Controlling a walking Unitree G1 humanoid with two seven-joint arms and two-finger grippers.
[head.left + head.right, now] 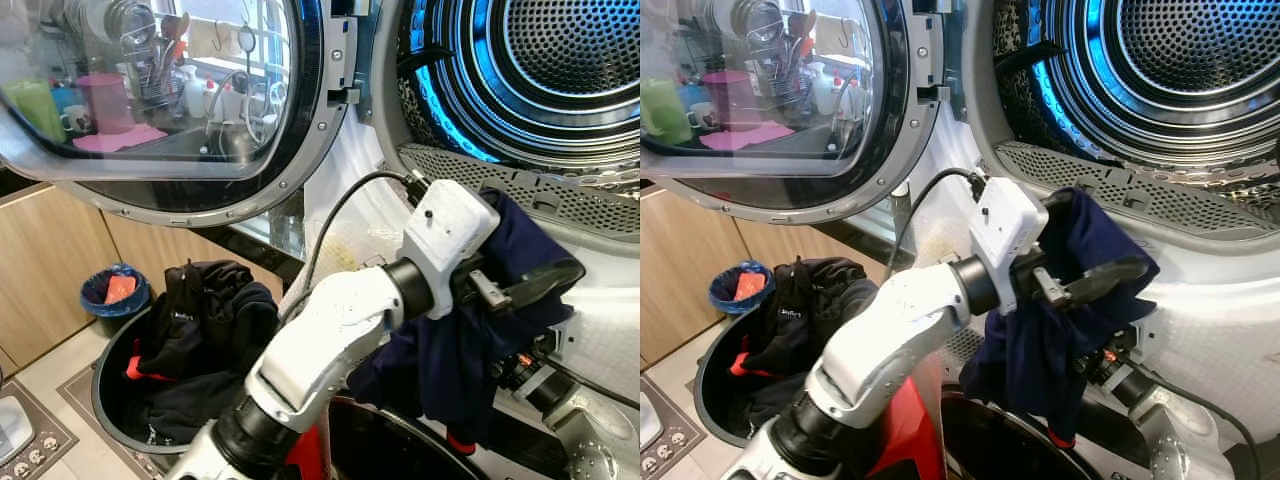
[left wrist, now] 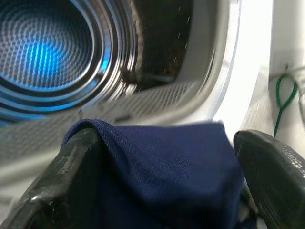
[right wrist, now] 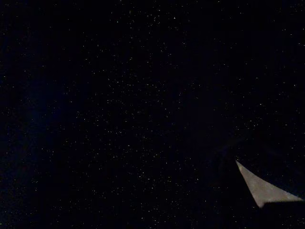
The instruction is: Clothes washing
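Observation:
A navy garment (image 1: pixel 470 340) hangs from my left gripper (image 1: pixel 535 262), which is open around it just below the washer's open mouth. In the left wrist view the cloth (image 2: pixel 167 176) bunches between the two black fingers (image 2: pixel 62 186), with the blue-lit steel drum (image 2: pixel 43 57) beyond. The drum (image 1: pixel 560 60) is open and no clothes are visible inside it. My right arm (image 1: pixel 570 410) sits low under the garment, its gripper hidden by the cloth. The right wrist view is almost black.
The round glass door (image 1: pixel 170 90) stands swung open to the left. On the floor at the left a black basket (image 1: pixel 100 390) holds dark clothes (image 1: pixel 200 320). A small blue bin (image 1: pixel 112 292) stands against wooden cabinets behind it.

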